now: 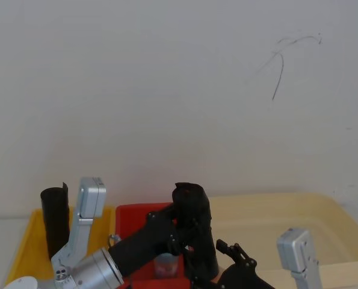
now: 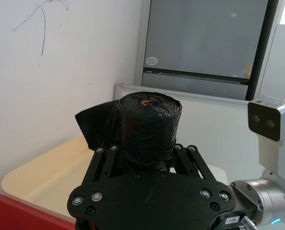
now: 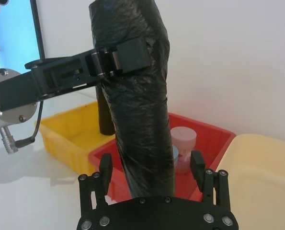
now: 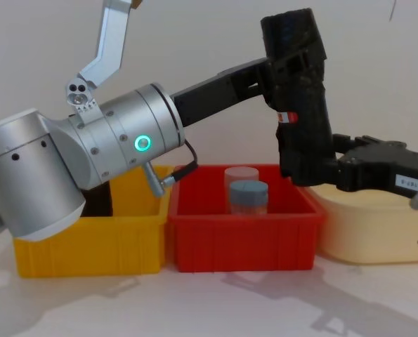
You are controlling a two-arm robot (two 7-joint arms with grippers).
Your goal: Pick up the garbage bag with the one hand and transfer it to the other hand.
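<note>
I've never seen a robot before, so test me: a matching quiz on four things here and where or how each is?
1 garbage bag
2 second roll
3 jar
4 right gripper

A in the red bin
B open, straddling the garbage bag's lower end
C clamped by the left gripper
D standing in the yellow bin

Pairs: 1-C, 2-D, 3-A, 4-B

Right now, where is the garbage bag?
In the chest view the garbage bag is held upright above the red bin, right of centre, clamped near its top by the left tool, its lower end inside the open right tool.
</note>
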